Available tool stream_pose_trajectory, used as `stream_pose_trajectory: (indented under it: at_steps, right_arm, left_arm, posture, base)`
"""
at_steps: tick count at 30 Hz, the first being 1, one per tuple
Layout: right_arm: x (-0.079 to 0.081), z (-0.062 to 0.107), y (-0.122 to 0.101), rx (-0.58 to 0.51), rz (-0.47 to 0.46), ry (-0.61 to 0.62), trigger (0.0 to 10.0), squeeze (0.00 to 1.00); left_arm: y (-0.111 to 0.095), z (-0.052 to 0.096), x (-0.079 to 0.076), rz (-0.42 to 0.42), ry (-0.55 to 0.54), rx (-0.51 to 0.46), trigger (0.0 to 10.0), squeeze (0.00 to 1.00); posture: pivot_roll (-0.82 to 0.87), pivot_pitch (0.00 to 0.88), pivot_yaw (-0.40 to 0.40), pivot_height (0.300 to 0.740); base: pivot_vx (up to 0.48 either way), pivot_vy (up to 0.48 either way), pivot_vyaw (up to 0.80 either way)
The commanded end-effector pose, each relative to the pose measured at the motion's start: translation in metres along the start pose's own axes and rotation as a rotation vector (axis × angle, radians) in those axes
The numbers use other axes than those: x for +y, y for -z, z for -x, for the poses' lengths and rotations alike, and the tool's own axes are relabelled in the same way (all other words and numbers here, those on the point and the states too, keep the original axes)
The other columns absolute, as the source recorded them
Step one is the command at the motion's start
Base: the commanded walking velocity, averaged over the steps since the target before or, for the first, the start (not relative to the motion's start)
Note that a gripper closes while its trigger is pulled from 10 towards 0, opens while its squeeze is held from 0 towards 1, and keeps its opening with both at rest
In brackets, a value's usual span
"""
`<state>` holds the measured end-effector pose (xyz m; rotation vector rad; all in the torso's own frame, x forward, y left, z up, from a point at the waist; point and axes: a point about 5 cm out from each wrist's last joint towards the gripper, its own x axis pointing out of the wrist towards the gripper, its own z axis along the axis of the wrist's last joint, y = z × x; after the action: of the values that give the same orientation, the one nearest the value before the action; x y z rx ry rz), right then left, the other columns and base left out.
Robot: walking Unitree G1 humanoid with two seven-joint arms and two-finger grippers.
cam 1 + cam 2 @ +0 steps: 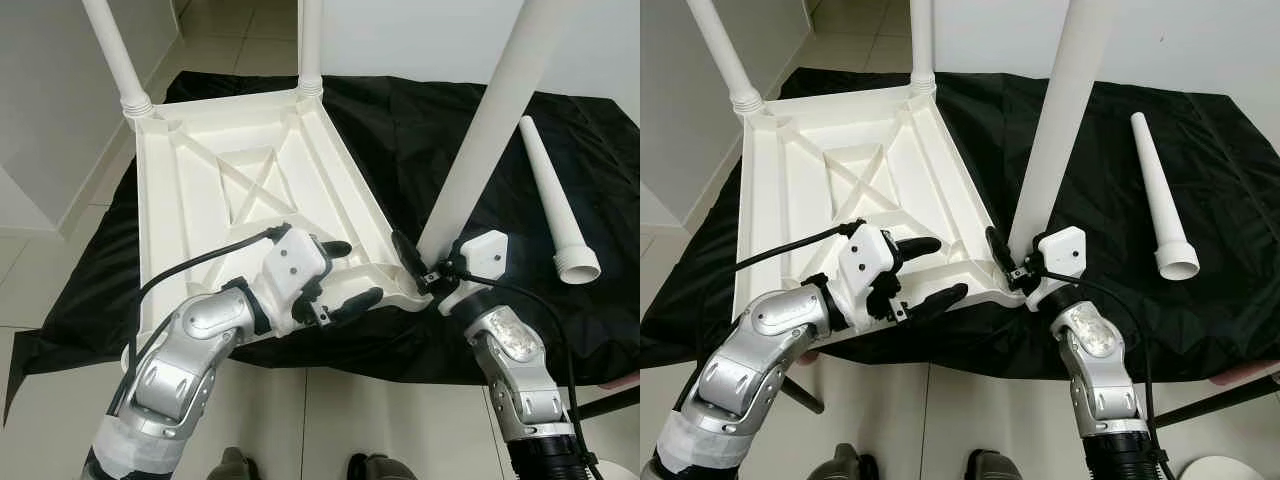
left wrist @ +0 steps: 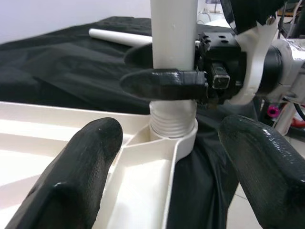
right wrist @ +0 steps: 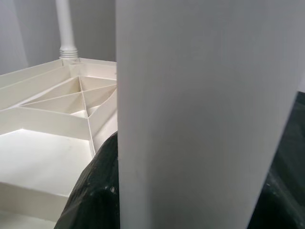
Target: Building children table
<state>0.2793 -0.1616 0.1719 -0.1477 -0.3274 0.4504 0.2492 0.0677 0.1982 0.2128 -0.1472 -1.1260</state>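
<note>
Two end effectors work at the near right corner of the upturned white tabletop, centre of the frame, lying on a black cloth spread over a table on the tiled floor. Right end effector reaches in from lower right, forearm angled up, clenched on the white leg just above its threaded base; leg stands tilted in the corner socket. Left end effector comes from lower left, elbow bent, fingers spread apart, released, straddling the tabletop's near rim just beside that socket, gripping nothing. Two more legs stand screwed in at the far corners, upper left and top centre. One loose leg lies flat on the cloth at right, well apart from the tabletop, wide end toward the robot. Shoe tips at bottom edge
</note>
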Motion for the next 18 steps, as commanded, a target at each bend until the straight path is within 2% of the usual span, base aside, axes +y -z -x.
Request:
stream_pose_trajectory:
  at_steps: [1, 8, 11, 16, 18]
  right_arm:
    - [0.001, 0.007, 0.019, 0.089, 0.011, -0.024, 10.0, 0.0]
    - [0.006, 0.007, 0.026, 0.104, 0.1, -0.099, 10.0, 0.0]
    - [0.007, 0.007, 0.026, 0.104, 0.103, -0.103, 10.0, 0.0]
    - [0.015, 0.01, 0.033, 0.11, 0.126, -0.183, 10.0, 0.0]
    - [0.015, 0.011, 0.037, 0.122, 0.084, -0.185, 10.0, 0.0]
  left_arm:
    - [-0.002, 0.0, -0.002, 0.014, -0.03, -0.004, 10.0, 0.0]
    - [-0.005, 0.0, -0.001, 0.028, -0.048, -0.01, 10.0, 0.0]
    - [-0.005, 0.0, -0.001, 0.029, -0.049, -0.01, 10.0, 0.0]
    - [-0.007, 0.001, 0.001, 0.031, -0.064, -0.004, 10.0, 0.0]
    - [-0.007, 0.001, 0.001, 0.03, -0.07, -0.003, 10.0, 0.0]
  posture:
    - [-0.05, 0.129, 0.0, 0.74]
    - [-0.05, 0.134, 0.004, 0.74]
    - [-0.05, 0.134, 0.004, 0.74]
    - [-0.04, 0.139, 0.006, 0.74]
    - [-0.04, 0.139, 0.007, 0.74]
  base:
    - [0.0, 0.0, 0.0]
    - [0.0, 0.0, 0.0]
    - [0.0, 0.0, 0.0]
    - [0.0, 0.0, 0.0]
    - [0.0, 0.0, 0.0]
